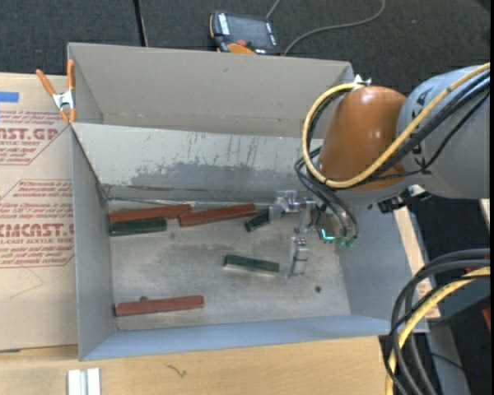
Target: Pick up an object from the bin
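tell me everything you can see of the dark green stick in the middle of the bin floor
The dark green stick is a slim, straight bar, dull and plain, its material unclear. It lies flat on the floor of the bin near the middle, slightly slanted. One end comes close beside the pincer; whether they touch cannot be told. Nothing else lies against it.

A robotics lab or test workshop, seen from above. A large grey industrial robot arm (453, 138), with an orange dome-shaped cover and looped yellow cables, reaches into a grey sheet-metal bin (206, 89) on a pale wooden bench (255, 369). Behind it, a small black-and-orange electronic box (243, 31) lies on dark carpet (49, 6).
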{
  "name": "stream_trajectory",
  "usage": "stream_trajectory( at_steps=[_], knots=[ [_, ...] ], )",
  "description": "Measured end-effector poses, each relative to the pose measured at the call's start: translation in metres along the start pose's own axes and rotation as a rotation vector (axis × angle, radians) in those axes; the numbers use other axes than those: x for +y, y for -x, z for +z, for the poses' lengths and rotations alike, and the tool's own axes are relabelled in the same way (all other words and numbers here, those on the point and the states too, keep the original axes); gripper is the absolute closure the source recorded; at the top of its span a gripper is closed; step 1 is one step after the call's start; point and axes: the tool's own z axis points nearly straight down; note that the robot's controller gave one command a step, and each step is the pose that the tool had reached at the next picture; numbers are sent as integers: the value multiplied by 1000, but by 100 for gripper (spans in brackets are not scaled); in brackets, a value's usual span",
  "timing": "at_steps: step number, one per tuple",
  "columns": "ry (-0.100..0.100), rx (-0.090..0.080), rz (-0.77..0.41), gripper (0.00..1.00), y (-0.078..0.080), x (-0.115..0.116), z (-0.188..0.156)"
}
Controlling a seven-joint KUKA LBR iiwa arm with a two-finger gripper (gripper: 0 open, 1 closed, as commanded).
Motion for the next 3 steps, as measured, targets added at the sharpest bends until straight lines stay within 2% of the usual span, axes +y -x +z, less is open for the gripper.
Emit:
stream_trajectory(
  at_steps=[1,2,3],
  knots=[
    [1,0,150,0,-23,1,89],
    [1,-8,148,100,-20,1,85],
    [0,-17,125,100,0,-17,-60]
  ],
)
